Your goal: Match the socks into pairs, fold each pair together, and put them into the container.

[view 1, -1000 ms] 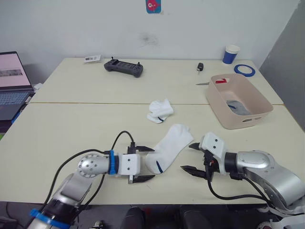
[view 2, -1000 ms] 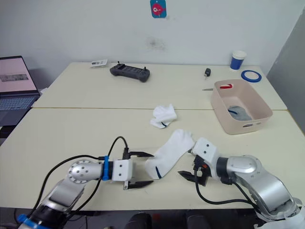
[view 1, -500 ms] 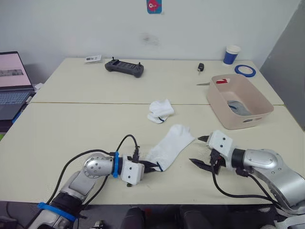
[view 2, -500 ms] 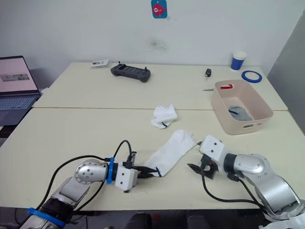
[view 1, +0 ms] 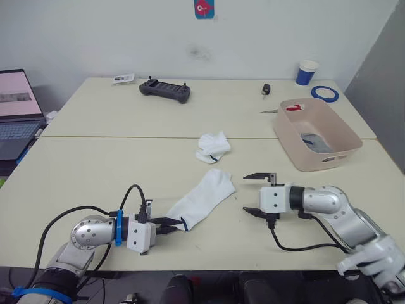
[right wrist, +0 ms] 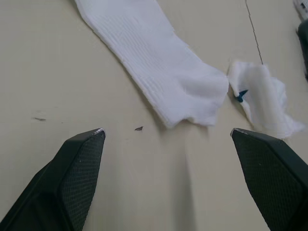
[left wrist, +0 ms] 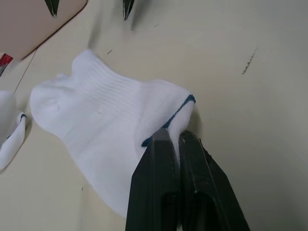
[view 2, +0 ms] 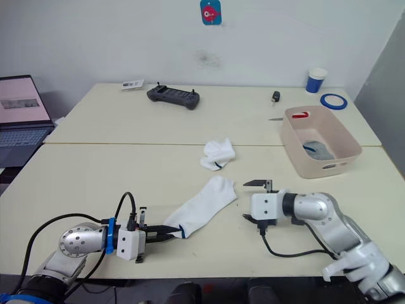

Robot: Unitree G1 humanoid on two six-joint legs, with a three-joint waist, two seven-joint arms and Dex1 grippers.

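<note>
Socks are soft, light and limp, so they will drape and drag rather than hold shape; a pinch at a cuff or toe edge looks the surest hold. One white sock lies stretched flat near the front middle of the table, and the left gripper has its fingers closed on the toe at its near-left end, by the dark-blue trim. Its mate, a crumpled sock, sits farther back, well apart. The right gripper hovers just right of the flat sock's cuff with fingers spread wide, holding nothing. The bin stands at the far right with a grey sock already inside.

Around the far edge lie a controller, a cup, a tape roll and a laptop at far left. Nothing lies between the two white socks, or between them and the bin.
</note>
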